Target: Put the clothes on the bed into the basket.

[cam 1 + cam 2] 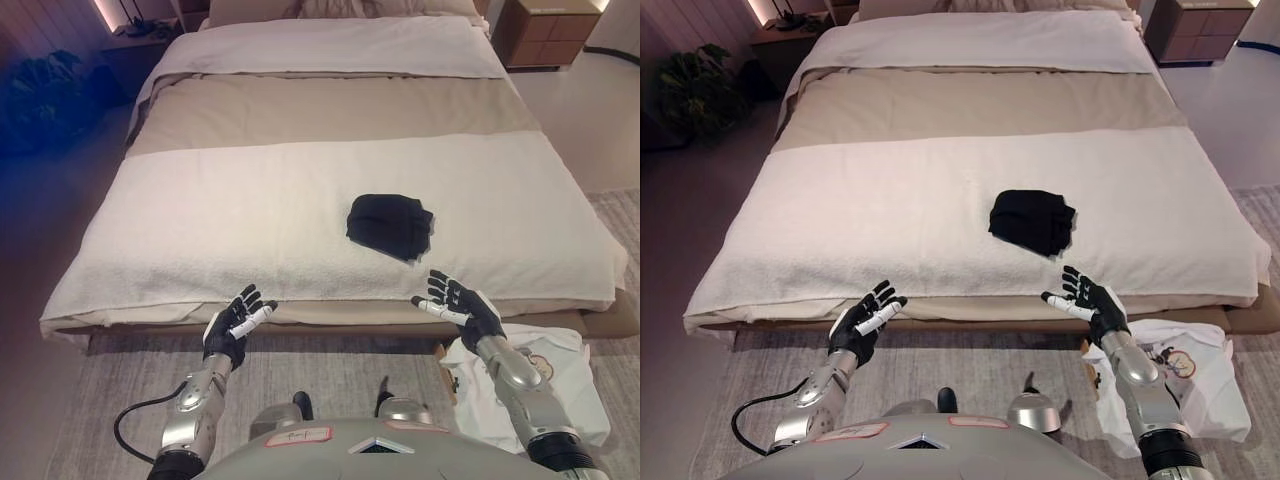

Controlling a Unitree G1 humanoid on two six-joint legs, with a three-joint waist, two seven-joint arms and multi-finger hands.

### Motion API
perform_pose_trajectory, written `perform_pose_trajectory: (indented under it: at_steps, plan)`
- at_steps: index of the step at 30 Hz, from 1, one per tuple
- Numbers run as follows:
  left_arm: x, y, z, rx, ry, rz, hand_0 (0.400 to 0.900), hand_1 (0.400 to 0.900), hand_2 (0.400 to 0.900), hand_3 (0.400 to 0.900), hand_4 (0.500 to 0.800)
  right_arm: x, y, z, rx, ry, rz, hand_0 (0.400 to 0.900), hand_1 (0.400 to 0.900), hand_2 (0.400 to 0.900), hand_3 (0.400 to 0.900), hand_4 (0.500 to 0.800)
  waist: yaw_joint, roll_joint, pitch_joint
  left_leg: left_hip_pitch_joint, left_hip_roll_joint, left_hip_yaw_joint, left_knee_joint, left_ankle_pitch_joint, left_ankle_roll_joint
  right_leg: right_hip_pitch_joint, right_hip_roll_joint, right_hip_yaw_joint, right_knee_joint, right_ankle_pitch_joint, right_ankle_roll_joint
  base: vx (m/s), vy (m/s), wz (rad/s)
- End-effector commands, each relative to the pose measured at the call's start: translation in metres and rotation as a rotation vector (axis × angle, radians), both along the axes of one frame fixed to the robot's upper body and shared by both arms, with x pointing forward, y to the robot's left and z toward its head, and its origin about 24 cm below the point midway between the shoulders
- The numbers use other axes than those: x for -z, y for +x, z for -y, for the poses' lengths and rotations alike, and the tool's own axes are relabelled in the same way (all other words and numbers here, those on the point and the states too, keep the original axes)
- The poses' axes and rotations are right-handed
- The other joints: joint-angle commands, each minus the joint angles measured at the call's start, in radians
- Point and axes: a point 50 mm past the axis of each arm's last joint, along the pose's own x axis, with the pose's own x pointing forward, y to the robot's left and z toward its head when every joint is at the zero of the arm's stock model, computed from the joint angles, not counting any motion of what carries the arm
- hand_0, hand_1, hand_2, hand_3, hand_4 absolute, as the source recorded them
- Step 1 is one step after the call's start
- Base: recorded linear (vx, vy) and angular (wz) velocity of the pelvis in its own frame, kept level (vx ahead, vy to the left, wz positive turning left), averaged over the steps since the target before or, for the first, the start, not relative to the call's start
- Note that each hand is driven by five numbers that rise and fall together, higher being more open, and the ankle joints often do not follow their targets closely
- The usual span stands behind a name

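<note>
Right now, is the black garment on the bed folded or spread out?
Folded, or at least bundled: the black garment lies as a compact, layered heap on the white blanket, apart from both open hands, not laid flat.

1. Both eyes sit high on the head at the foot of the bed (330,215), looking down and forward along its length toward the pillow end at the top of frame.
2. The near edge of the bed lies close, across the lower middle; the left hand (232,327) and right hand (459,308) rise from the bottom corners.
3. Left eye view catches the nightstand (545,32) fully, upper right.
4. Right eye view shows more plant (695,90), upper left.
5. Shared: the whole bed, the black garment (1033,221), both hands, the rug (970,362).
</note>
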Motion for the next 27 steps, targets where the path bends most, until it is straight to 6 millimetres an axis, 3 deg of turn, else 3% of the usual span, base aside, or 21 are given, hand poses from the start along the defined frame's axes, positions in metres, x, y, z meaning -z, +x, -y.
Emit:
perform_pose_trajectory:
  at_steps: [1, 27]
  plan:
    - [-0.032, 0.030, -0.020, -0.029, 0.058, 0.224, 0.900, 0.900, 0.900, 0.900, 0.800, -0.036, 0.038, -0.001, -0.023, -0.013, 0.252, 0.900, 0.900, 0.900, 0.900, 0.800, -0.010, -0.055, -0.064, -0.052, -0.012, 0.009, 0.037, -0.035, -0.036, -0.008, 0.020, -0.020, -0.003, -0.040, -0.043, 0.00, 0.000, 0.00]
    - [-0.036, 0.044, -0.016, -0.045, 0.025, 0.255, 0.900, 0.900, 0.900, 0.900, 0.800, -0.051, 0.055, 0.000, -0.025, -0.020, 0.315, 0.900, 0.900, 0.900, 0.900, 0.800, -0.007, -0.061, -0.024, -0.078, 0.025, -0.010, 0.124, -0.051, -0.060, 0.015, 0.050, -0.022, -0.003, -0.067, -0.075, 0.00, -0.036, 0.01]
